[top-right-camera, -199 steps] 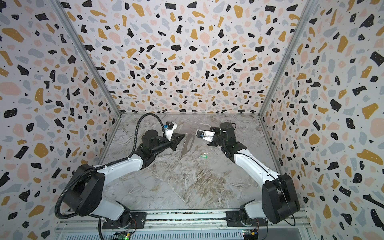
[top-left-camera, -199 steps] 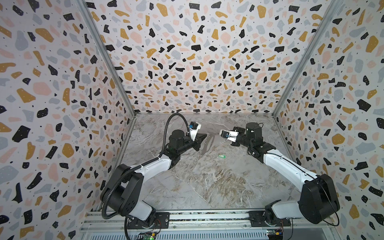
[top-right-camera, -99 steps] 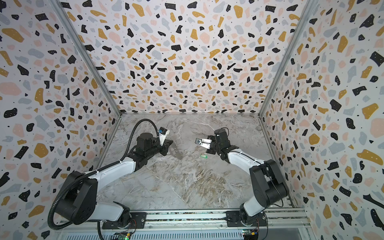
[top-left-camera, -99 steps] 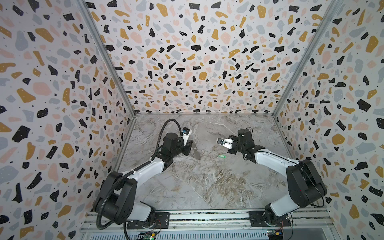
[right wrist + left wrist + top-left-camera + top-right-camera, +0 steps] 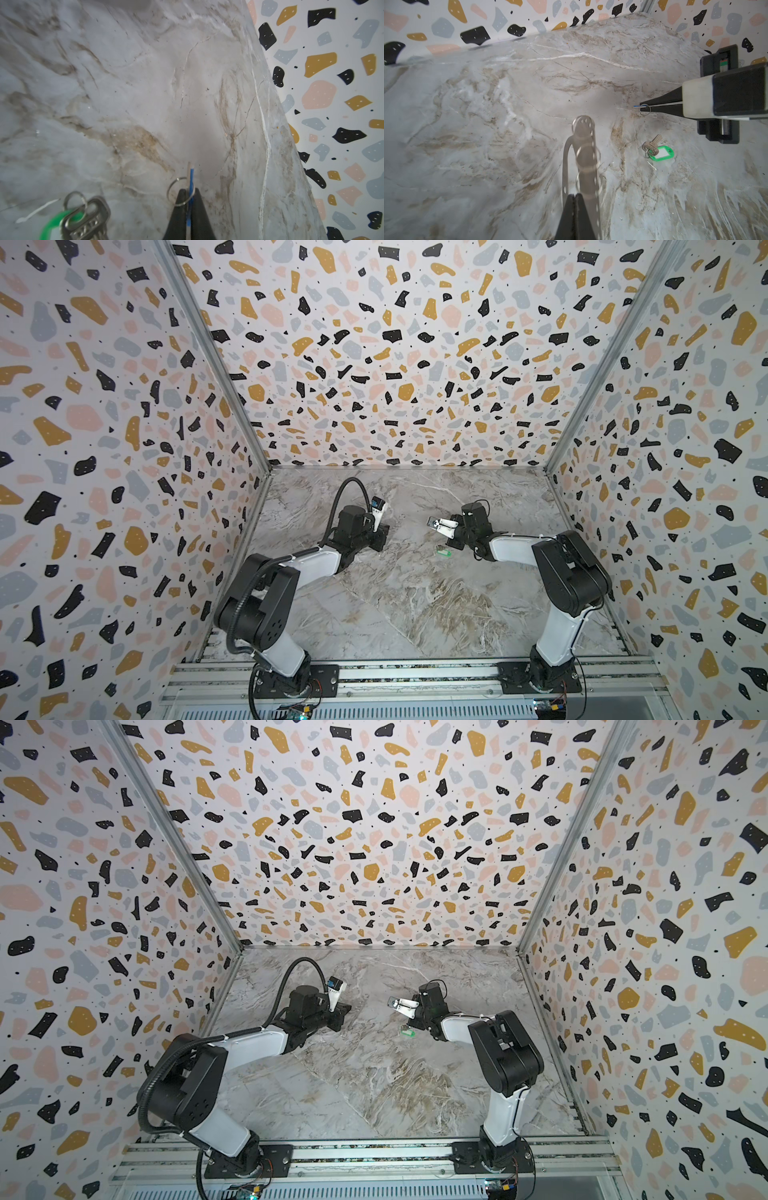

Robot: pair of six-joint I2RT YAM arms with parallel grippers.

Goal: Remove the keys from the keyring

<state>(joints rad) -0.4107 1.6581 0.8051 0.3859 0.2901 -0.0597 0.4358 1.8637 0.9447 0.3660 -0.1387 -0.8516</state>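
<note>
**Set-down looks next**

The green key (image 5: pixel 444 551) lies on the table (image 5: pixel 415 614), just beside the right gripper (image 5: pixel 188 190), at its 7 o'clock in a top view. That gripper pinches the blue key (image 5: pixel 191 176) lengthwise. At 9 o'clock, well apart, the left gripper (image 5: pixel 574 195) clamps the keyring (image 5: pixel 584 145).

Green key (image 5: pixel 662 153) flat, detached; blue key (image 5: pixel 191 176), keyring (image 5: pixel 584 135) aloft
</note>
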